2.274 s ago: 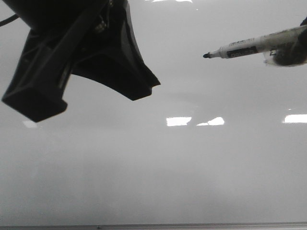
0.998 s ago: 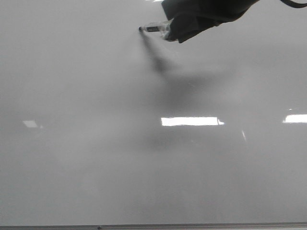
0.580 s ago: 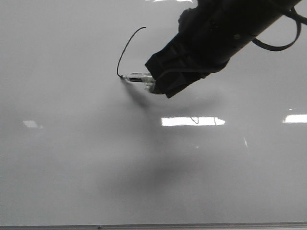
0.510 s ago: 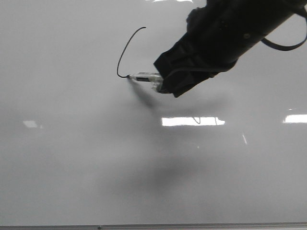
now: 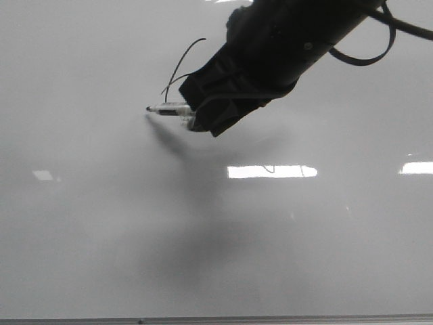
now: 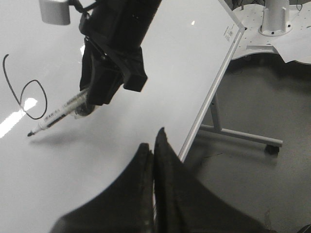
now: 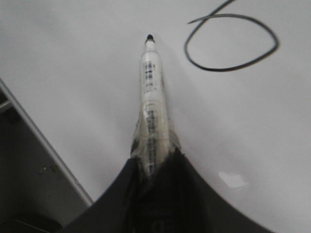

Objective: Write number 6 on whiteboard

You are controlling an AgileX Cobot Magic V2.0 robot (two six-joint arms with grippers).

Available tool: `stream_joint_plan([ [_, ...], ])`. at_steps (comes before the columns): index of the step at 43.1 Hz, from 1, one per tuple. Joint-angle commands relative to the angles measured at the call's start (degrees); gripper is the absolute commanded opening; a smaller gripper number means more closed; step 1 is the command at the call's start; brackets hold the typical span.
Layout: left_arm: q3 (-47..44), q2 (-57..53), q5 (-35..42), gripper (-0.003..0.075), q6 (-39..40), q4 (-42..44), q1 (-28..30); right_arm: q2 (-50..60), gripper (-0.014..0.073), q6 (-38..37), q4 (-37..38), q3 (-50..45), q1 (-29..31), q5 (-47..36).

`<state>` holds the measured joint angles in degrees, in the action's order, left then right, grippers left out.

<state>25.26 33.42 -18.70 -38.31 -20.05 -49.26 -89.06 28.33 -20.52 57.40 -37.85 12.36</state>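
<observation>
The right claw [image 5: 196,116] is clamped on a white marker [image 5: 169,107], whose barrel sticks out from between the black fingers with its dark tip pointing away from the arm; in the right wrist view the marker [image 7: 152,107] runs straight out of the claw [image 7: 151,167], its printed label facing the camera. The number 6 [image 6: 26,94] is drawn in thin black line on the whiteboard [image 5: 88,223], a slanted curved stem joined to an oval loop; in the left wrist view the whole digit shows, and the marker [image 6: 60,112] tip sits just beside the low end of the loop, apart from the line. In the right wrist view the oval loop [image 7: 231,42] lies near the marker tip, off to one side, not touching it. From the front, the right arm covers most of the digit, so only the upper stem and a short piece of line show above the marker. The left claw [image 6: 153,145] hangs off the whiteboard edge, over its grey frame, its two dark fingers pressed together with nothing between them. Bright rectangular glare patches [image 5: 272,171] lie on the glossy whiteboard surface below the arm
</observation>
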Motion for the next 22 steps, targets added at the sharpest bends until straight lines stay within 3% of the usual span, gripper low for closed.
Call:
stream_joint_plan([
  [1,1.64,0.01,4.08,-0.0020,0.62,-1.10,0.04,6.81,-0.0061,0.77,0.50,0.12,-2.02,-2.44],
  [8,1.93,0.11,3.51,-0.0020,0.62,-2.16,0.04,16.12,-0.0061,0.82,5.04,-2.92,-4.41,7.34],
  [15,8.50,5.40,-6.17,0.0004,0.51,5.10,0.04,20.95,-0.0061,2.62,12.75,-2.92,-4.51,18.65],
  [18,12.38,9.31,-9.93,0.0084,-0.02,9.11,0.04,22.26,-0.0061,5.09,13.63,-2.92,-4.91,21.36],
  [22,17.02,14.62,-12.32,0.0257,-0.69,12.37,-0.06,23.71,-0.0061,7.58,13.57,-2.92,-6.48,22.98],
])
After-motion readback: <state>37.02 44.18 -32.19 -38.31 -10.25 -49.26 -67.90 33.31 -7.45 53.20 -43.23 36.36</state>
